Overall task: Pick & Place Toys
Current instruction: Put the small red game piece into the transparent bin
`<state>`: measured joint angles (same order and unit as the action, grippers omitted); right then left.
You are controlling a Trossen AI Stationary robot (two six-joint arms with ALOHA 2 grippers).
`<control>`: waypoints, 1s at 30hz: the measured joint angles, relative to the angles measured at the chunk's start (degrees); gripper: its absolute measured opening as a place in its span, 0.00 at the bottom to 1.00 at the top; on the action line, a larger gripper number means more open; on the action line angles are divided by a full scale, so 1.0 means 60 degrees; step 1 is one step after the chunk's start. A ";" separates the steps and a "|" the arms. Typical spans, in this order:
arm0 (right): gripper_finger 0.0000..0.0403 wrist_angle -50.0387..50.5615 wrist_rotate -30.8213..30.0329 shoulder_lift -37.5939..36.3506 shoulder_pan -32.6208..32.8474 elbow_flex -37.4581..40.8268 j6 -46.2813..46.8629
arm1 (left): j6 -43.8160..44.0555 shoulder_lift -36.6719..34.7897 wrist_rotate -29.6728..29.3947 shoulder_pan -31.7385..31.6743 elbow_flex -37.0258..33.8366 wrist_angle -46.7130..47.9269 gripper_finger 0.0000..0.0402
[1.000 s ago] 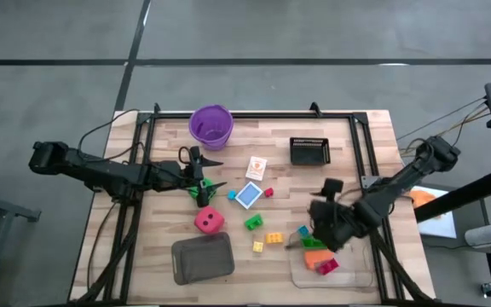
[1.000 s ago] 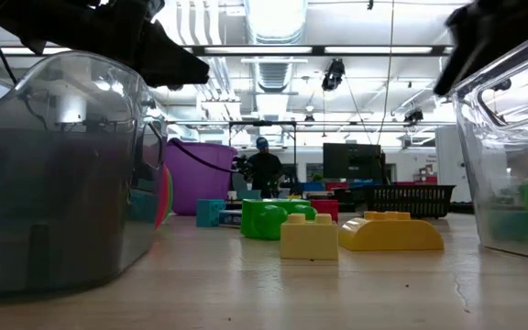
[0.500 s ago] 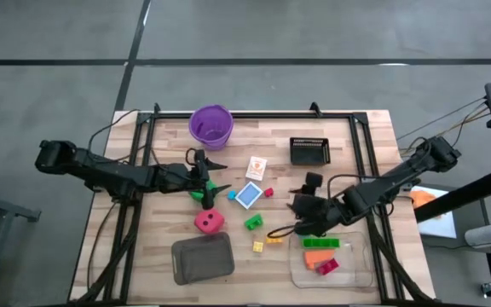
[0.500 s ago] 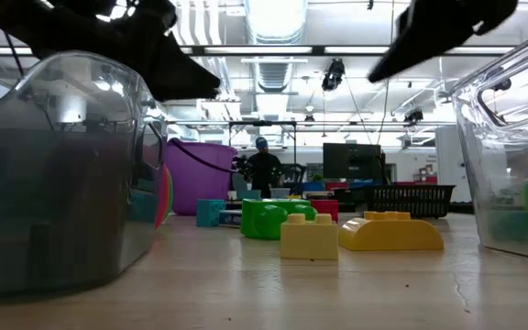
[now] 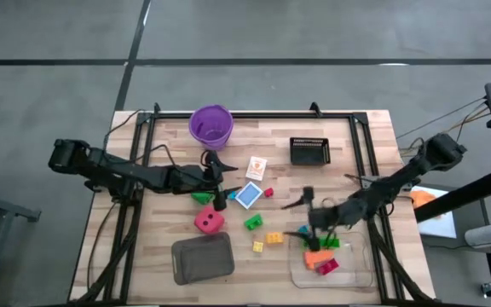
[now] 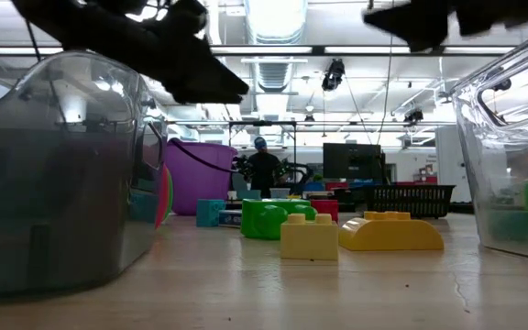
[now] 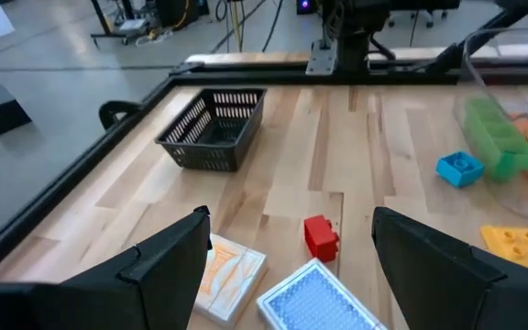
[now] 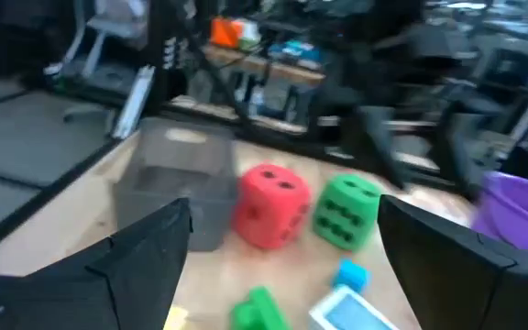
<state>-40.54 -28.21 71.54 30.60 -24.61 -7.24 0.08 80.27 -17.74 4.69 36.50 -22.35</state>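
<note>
Toys such as the red die [image 5: 209, 221] mid-counter look light, rigid and slick, best pinched across flat faces; both grippers, left [image 5: 221, 181] and right [image 5: 300, 217], hang released.

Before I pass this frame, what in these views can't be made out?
- High view: green die mostly hidden beneath the left gripper.
- High view: card picture too small to read.
- Low view: grey tray blocks the table's left part.
- Right wrist view: background motion-blurred.

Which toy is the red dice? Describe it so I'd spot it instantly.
Start at the grey tray on the table's near-left side. Just behind it sits the red dice: a chunky red cube with black dots, far bigger than the bricks, while the green dice lies farther back.
</note>
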 joint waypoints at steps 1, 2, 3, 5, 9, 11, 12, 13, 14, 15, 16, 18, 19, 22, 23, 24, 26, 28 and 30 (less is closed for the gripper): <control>0.86 0.0041 -0.0192 -0.0391 -0.0002 0.0360 0.0109 | 0.0000 0.0238 -0.0001 0.0000 0.0182 0.0018 0.75; 0.86 0.0062 -0.0291 -0.0755 -0.0002 0.0664 0.0251 | 0.0000 0.0486 0.0004 -0.0004 0.0379 0.0024 0.75; 0.86 0.0050 -0.0295 -0.1132 0.0008 0.0939 0.0417 | -0.0007 0.0751 0.0004 -0.0017 0.0591 0.0137 0.75; 0.86 0.0056 -0.0296 -0.1882 0.0027 0.1454 0.0648 | -0.0010 0.1324 0.0027 -0.0083 0.1206 0.0551 0.75; 0.86 0.0092 -0.0353 -0.3089 0.0038 0.2161 0.0842 | -0.0007 0.2490 0.0144 -0.0334 0.2747 0.2018 0.75; 0.86 0.0161 -0.0340 -0.3497 0.0049 0.2370 0.0909 | -0.0003 0.3074 0.0218 -0.0455 0.3520 0.2721 0.75; 0.86 0.0305 -0.0328 -0.3694 0.0053 0.2459 0.0922 | 0.0003 0.3369 0.0272 -0.0512 0.3909 0.2972 0.75; 0.86 0.0512 -0.0336 -0.3834 0.0055 0.2511 0.0984 | 0.0061 0.3637 0.0321 -0.0566 0.4270 0.3301 0.75; 0.86 0.0627 -0.0339 -0.3922 0.0053 0.2518 0.1083 | 0.0132 0.3840 0.0324 -0.0620 0.4566 0.3662 0.75; 0.86 0.0766 -0.0338 -0.4020 0.0056 0.2562 0.1181 | 0.0233 0.4080 0.0323 -0.0680 0.4866 0.3961 0.75; 0.86 0.0952 -0.0351 -0.4089 0.0068 0.2606 0.1281 | 0.0317 0.4289 0.0335 -0.0730 0.5153 0.4146 0.75; 0.86 0.1182 -0.0346 -0.4111 0.0078 0.2602 0.1502 | 0.0456 0.4600 0.0346 -0.0799 0.5516 0.4639 0.75; 0.86 0.1292 -0.0353 -0.4091 0.0078 0.2602 0.1551 | 0.0470 0.4779 0.0371 -0.0820 0.5714 0.4746 0.75; 0.86 0.1279 -0.0364 -0.3952 0.0076 0.2593 0.1686 | 0.0625 0.5235 0.0726 -0.0829 0.6224 0.5294 0.75; 0.86 0.1302 -0.0364 -0.3912 0.0075 0.2589 0.1688 | 0.0732 0.5410 0.0841 -0.0823 0.6462 0.5421 0.75; 0.86 0.1304 -0.0366 -0.3860 0.0077 0.2594 0.1692 | 0.0777 0.5577 0.0891 -0.0819 0.6667 0.5607 0.75; 0.86 0.1261 -0.0375 -0.3766 0.0078 0.2556 0.1723 | 0.0845 0.5875 0.0895 -0.0817 0.7085 0.6310 0.75; 0.86 0.1282 -0.0394 -0.3696 0.0078 0.2529 0.1723 | 0.0934 0.6204 0.0896 -0.0839 0.7510 0.6671 0.75; 0.86 0.1262 -0.0405 -0.3632 0.0076 0.2475 0.1723 | 0.0985 0.6492 0.0891 -0.0845 0.7875 0.7219 0.75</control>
<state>-32.97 -30.64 49.74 31.06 -9.76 3.09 5.98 119.22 -12.39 -0.38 83.75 20.97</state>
